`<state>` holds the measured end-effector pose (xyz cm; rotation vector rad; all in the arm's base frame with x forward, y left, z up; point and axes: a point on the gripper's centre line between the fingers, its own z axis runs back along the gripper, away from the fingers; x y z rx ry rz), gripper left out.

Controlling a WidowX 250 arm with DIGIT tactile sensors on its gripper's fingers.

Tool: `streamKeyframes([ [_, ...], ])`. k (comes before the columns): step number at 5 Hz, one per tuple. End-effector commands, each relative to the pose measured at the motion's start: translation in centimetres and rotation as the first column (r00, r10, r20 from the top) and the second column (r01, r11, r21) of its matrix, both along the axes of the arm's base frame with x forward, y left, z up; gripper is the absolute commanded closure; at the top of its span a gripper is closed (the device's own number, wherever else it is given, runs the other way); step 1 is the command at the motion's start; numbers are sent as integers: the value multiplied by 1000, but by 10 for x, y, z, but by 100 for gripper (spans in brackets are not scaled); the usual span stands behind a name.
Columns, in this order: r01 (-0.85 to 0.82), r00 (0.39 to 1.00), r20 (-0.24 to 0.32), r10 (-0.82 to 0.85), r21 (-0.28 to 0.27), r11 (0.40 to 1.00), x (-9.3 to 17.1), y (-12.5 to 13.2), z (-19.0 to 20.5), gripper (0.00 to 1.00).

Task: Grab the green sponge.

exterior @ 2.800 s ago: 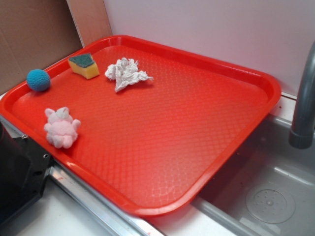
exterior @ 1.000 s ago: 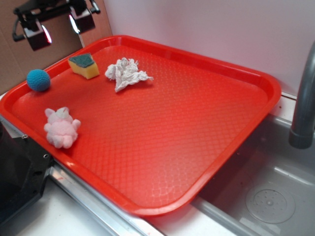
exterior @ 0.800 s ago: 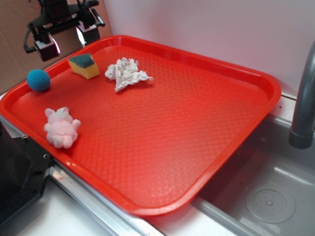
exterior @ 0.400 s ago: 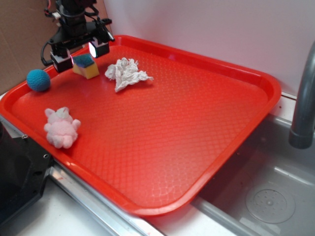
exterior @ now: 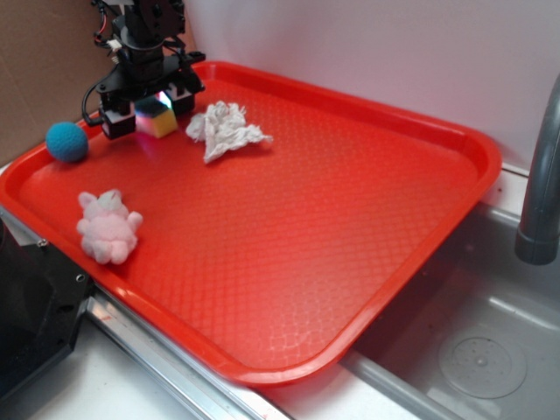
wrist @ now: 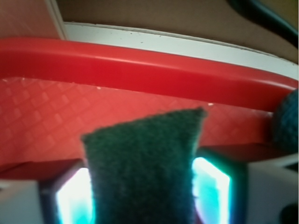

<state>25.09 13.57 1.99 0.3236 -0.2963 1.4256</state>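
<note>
The green sponge (exterior: 158,119), a yellow foam block with a dark green top, lies in the far left corner of the red tray (exterior: 350,219). My gripper (exterior: 150,115) is lowered over it with one finger on each side, jaws open. In the wrist view the sponge's green face (wrist: 145,163) fills the space between the two glowing pads (wrist: 212,191), and my gripper (wrist: 142,200) straddles it. I see no squeeze on the foam.
A teal crocheted ball (exterior: 67,142) lies left of the sponge and shows at the wrist view's right edge (wrist: 286,122). A crumpled white paper wad (exterior: 226,128) lies just right. A pink plush (exterior: 108,227) sits nearer. The tray rim (wrist: 140,65) and a cardboard wall (exterior: 44,61) are close behind. A faucet (exterior: 542,175) stands at the right.
My gripper came in from the upper left and descended onto the sponge, ending with its fingers on either side of it. The sponge and the other objects have not moved.
</note>
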Motion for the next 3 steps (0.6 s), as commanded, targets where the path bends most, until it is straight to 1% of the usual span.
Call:
streamKeyframes([
  [1,179,984,22,-178,-83,980,2,-4,37,100],
  [2,413,910,31,-414,-148,898,6,-26,67,100],
  [3,620,780,87,-620,-247,745,-1,-69,101,100],
])
